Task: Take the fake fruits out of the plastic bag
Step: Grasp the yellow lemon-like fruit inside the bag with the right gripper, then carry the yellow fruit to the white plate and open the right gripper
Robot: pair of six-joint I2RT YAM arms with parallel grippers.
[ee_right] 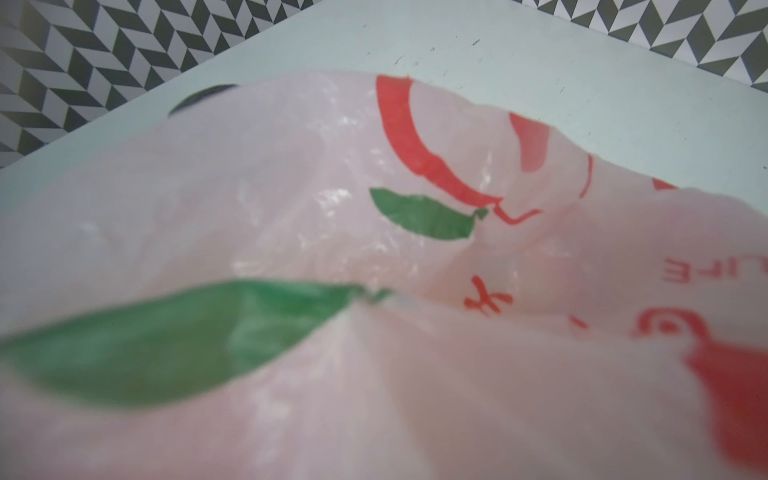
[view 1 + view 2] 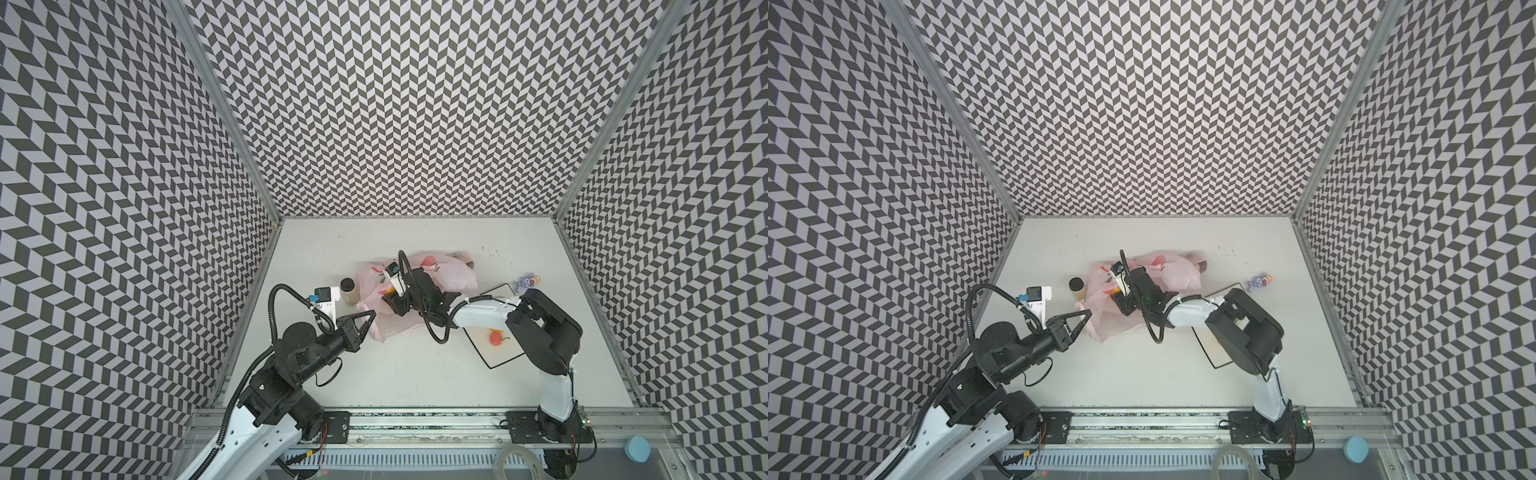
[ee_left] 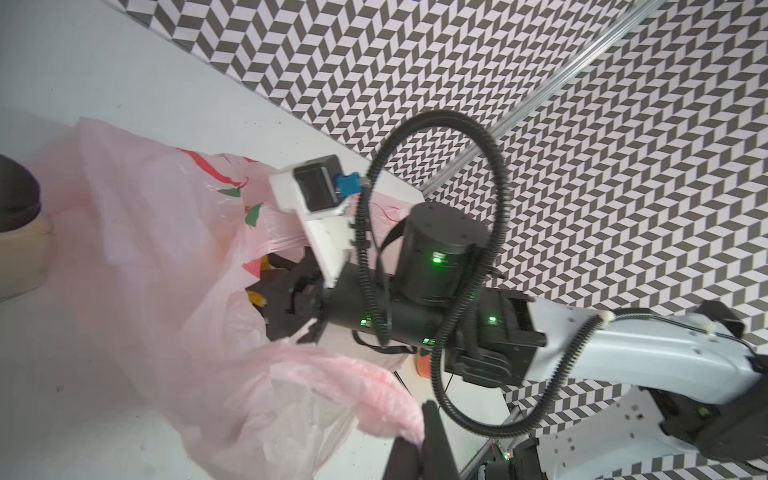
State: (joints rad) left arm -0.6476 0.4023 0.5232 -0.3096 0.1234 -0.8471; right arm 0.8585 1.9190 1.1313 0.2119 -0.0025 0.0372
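Observation:
The pink plastic bag [image 2: 453, 276] [image 2: 1179, 274] lies crumpled mid-table, its mouth facing the near side. My left gripper [image 2: 371, 314] [image 2: 1087, 312] [image 3: 422, 440] is shut on the bag's near edge and holds it up. My right gripper [image 2: 388, 301] [image 3: 286, 293] reaches into the bag's mouth, where plastic hides its jaws. The right wrist view shows mostly bag film [image 1: 291, 187]. In the left wrist view, yellow-orange fake fruits [image 3: 255, 297] show inside the mouth beside the right fingers. One orange-red fruit [image 2: 495, 337] [image 3: 424, 365] lies on the plate.
A white square plate with a black rim [image 2: 498, 361] [image 2: 1214, 353] sits under the right arm. A black-lidded jar [image 2: 348, 291] [image 2: 1077, 289] stands against the bag's left side. A small purple toy figure [image 2: 525, 282] [image 2: 1260, 281] lies to the right.

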